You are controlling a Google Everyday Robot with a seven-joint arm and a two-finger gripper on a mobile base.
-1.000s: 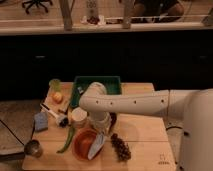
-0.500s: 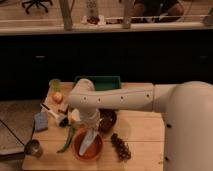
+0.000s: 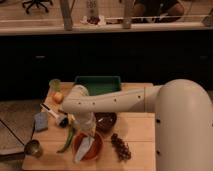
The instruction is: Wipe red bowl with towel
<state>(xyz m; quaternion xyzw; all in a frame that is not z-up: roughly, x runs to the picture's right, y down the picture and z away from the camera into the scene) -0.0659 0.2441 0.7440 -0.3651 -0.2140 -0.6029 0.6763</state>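
Worktop [image 3: 136,131]: pale wood, seen from above and in front; objects are grouped on its left half.

Red bowl [image 3: 99,145]: located close to the near edge, left of centre; the orange-red rim is visible on the right and lower sides; the left part of the interior is covered by the towel.

Towel [image 3: 82,150]: pale strip held by the gripper over the red bowl; it is tilted, upper end toward the bowl's far rim, lower end reaching the near-left rim.

Arm [image 3: 115,101]: white, extended from the right side across the worktop to the left, then bent downward at the wrist.

End effector [image 3: 88,134]: positioned directly over the far part of the red bowl, at the upper end of the towel; it is clamped on the cloth.

Other items noted:
- a dark maroon bowl [image 3: 106,121] just beyond and right of the red bowl
- a cluster of grapes [image 3: 120,147] to the right of the red bowl, near the near edge
- a green tray [image 3: 98,85] at the far edge
- a green cup [image 3: 55,84] at the far left corner, with an orange fruit [image 3: 58,97] just in front of it
- a blue pad [image 3: 41,121] at the left edge
- a metal cup [image 3: 33,148] at the near left corner
- a long green vegetable [image 3: 66,141] just left of the red bowl
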